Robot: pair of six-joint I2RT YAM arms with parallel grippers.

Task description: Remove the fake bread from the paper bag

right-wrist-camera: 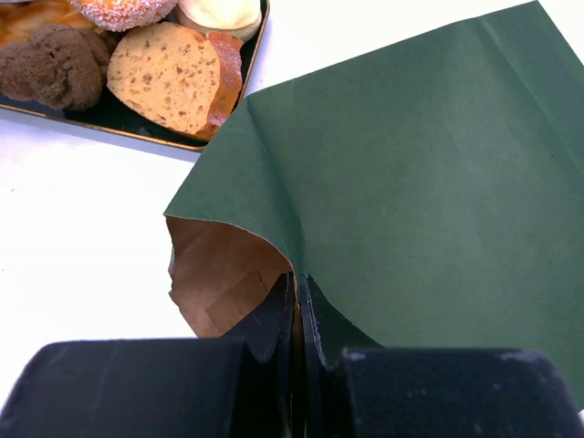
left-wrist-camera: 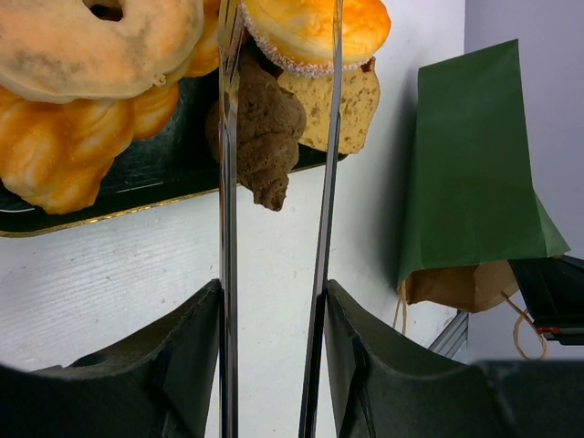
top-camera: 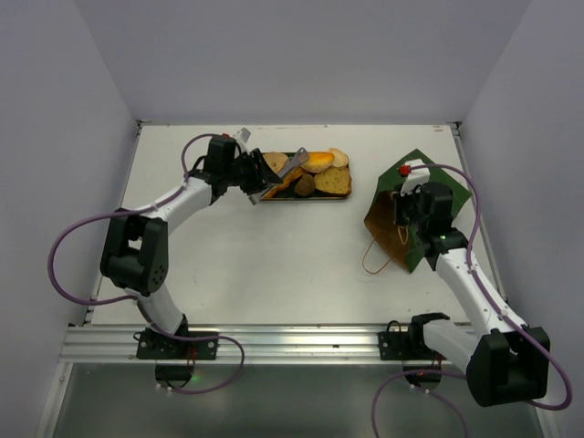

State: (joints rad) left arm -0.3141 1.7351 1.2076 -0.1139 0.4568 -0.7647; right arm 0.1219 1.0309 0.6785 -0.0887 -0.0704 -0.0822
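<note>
Kraft-lined green paper bag (right-wrist-camera: 411, 164) lies right of the tray (right-wrist-camera: 82, 114): light, flimsy. The right gripper (right-wrist-camera: 297, 301) is closed tight on its rim. On the tray, the fake bread (right-wrist-camera: 173, 78) is judged light and rigid, best taken mid-body. The left gripper (left-wrist-camera: 272, 319) clamps the tongs (left-wrist-camera: 226, 182).

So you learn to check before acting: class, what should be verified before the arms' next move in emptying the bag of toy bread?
1. Right gripper clamped on bag edge: ok.
2. Left gripper holding tongs: ok.
3. Bag mouth open: ok.
4. Bag emptied: cannot tell; inside partly hidden.
5. Tongs free of bread: cannot tell; brown bread sits between the blades.
6. Other bread on tray: ok.
</note>
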